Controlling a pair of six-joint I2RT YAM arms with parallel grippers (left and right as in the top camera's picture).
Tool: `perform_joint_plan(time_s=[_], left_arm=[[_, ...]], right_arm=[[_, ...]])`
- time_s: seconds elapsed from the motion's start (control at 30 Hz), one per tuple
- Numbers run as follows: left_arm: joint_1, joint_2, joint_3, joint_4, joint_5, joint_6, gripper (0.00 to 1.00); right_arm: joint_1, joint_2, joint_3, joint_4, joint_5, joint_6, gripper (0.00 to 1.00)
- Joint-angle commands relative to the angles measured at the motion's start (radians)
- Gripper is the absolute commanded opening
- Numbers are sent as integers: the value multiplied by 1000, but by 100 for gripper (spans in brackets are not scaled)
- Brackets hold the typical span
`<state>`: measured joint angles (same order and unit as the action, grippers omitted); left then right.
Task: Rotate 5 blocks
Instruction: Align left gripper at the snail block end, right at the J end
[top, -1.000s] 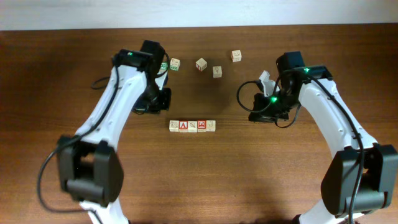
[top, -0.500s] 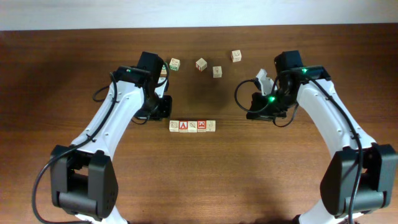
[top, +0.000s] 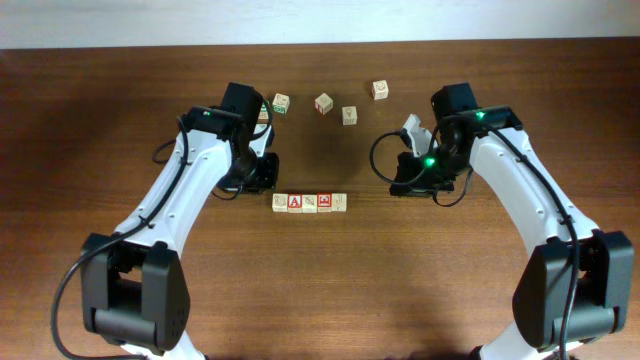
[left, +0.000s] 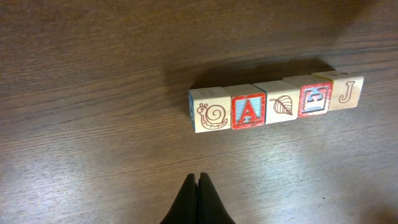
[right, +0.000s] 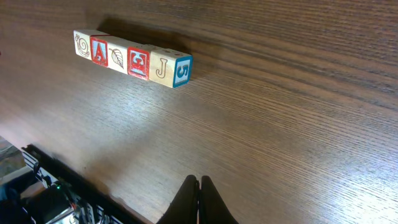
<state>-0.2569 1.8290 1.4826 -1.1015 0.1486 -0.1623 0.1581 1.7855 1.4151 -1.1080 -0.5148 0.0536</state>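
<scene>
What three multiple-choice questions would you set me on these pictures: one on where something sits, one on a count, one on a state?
1. In the row, the red A block sits:
A. at an end
B. beside the snail block
C. in the middle

2. Blocks in the row:
A. three
B. five
C. seven

3. The left tool is:
A. wide open
B. shut on a block
C. shut, holding nothing

Answers:
1 B: the A touches the snail block, second along.
2 B: both wrist views show five side by side.
3 C: it tapers to one closed tip over bare table, short of the row.
</scene>
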Motion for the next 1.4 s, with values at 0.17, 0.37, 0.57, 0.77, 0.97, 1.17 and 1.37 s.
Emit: perform_joint_plan(time_s=[0.17,0.37,0.57,0.77,0.97,1.17,1.37], left_arm=[[2,-5,-10,35,21,3,0],[20,-5,-10,62,86,56,0],[50,-5,-26,79,163,101,0],[86,-5,-103,136,224,103,0],[95,-5,-104,144,308,163,0],[95,-5,-142,151,297,164,0],[98,-5,-186,151,176,164,0]], right_arm=[[6,-16,-10,17,-37,7,5],[6,-11,-10,29,-40,7,5],[6,-11,-10,38,-40,11,4],[6,-11,-10,42,-42,25,5],[43,-11,-10,59,-29,93,4],[73,-10,-12,60,-23,120,4],[73,-4,-14,61,-23,122,4]])
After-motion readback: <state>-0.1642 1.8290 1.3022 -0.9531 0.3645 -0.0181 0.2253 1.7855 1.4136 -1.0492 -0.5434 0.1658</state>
